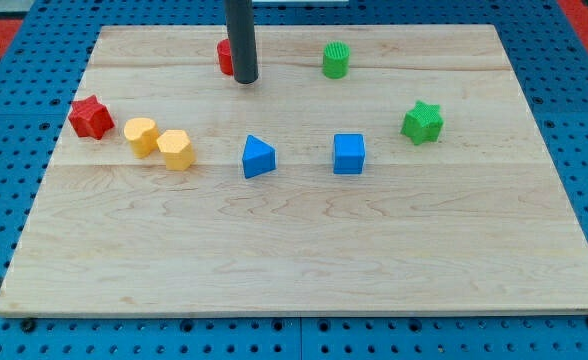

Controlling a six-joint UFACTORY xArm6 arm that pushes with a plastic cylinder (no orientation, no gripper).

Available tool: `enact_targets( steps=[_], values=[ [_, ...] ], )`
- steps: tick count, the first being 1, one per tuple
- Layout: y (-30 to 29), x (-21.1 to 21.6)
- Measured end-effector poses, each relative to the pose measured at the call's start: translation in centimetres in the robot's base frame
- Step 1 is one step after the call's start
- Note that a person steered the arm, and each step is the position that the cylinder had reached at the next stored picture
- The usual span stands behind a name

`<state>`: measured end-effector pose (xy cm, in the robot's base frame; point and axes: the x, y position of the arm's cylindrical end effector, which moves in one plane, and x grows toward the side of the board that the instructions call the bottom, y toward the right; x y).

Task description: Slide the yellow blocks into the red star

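The red star (pixel 91 117) lies near the board's left edge. Two yellow blocks lie just to its right: a rounded yellow block (pixel 140 135) and a yellow hexagon-like block (pixel 175 149), close to each other. The rounded one is a small gap from the star. My tip (pixel 245 80) is at the view's top middle, far up and right of the yellow blocks, right beside a red block (pixel 224 56) that the rod partly hides.
A green cylinder (pixel 335 60) stands at the top, a green star (pixel 423 122) at the right. A blue triangle (pixel 258 157) and a blue cube (pixel 349 153) lie mid-board. The wooden board (pixel 294 250) sits on a blue pegboard.
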<state>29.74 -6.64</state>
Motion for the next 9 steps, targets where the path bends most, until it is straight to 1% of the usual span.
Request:
enact_targets(
  steps=[1, 2, 3, 4, 5, 6, 7, 8, 9],
  values=[
    [3.7, 0.8],
    [10.7, 1.5],
    [19.6, 2.0],
    [25.5, 5.7],
    [28.0, 12.3],
    [23.6, 18.5],
    [16.9, 22.4],
    [8.0, 22.8],
    [1.6, 19.3]
  ],
)
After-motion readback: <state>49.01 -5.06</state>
